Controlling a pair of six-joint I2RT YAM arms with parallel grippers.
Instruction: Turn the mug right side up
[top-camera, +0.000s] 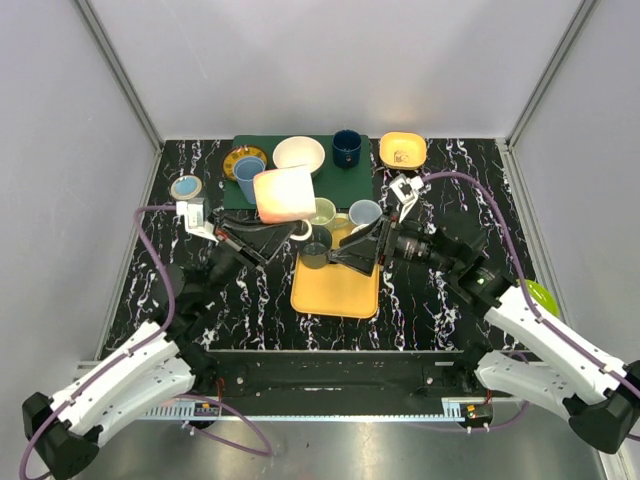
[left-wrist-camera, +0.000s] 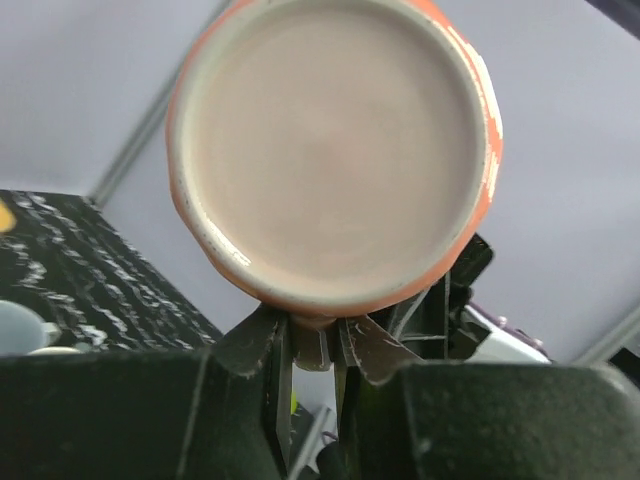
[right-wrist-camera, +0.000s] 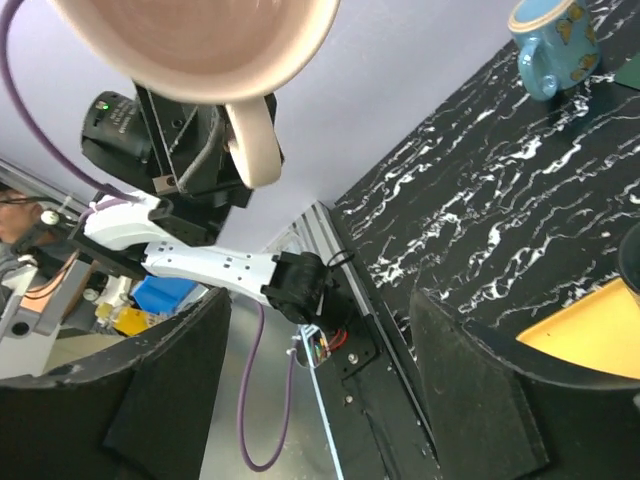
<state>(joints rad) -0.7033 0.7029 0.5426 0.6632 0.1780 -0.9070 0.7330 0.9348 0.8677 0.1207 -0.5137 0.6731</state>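
The orange mug (top-camera: 285, 193) with a cream inside hangs in the air above the yellow tray's far-left corner, tilted on its side. My left gripper (top-camera: 298, 231) is shut on its handle. In the left wrist view the mug's flat base (left-wrist-camera: 330, 150) fills the top, and my left gripper (left-wrist-camera: 318, 345) pinches the handle stub just below it. My right gripper (top-camera: 338, 256) is open and empty over the tray, pointing left at the mug. In the right wrist view the mug (right-wrist-camera: 200, 40) and its handle (right-wrist-camera: 255, 140) show at the top, above my right gripper (right-wrist-camera: 320, 380).
The yellow tray (top-camera: 335, 290) holds a dark green cup (top-camera: 316, 247), a pale cup (top-camera: 322, 211) and a light blue cup (top-camera: 364, 213). The green mat (top-camera: 350, 185) behind carries a blue mug (top-camera: 248, 175), a white bowl (top-camera: 299, 153) and a dark blue cup (top-camera: 347, 147). A yellow bowl (top-camera: 402, 150) stands at the back right.
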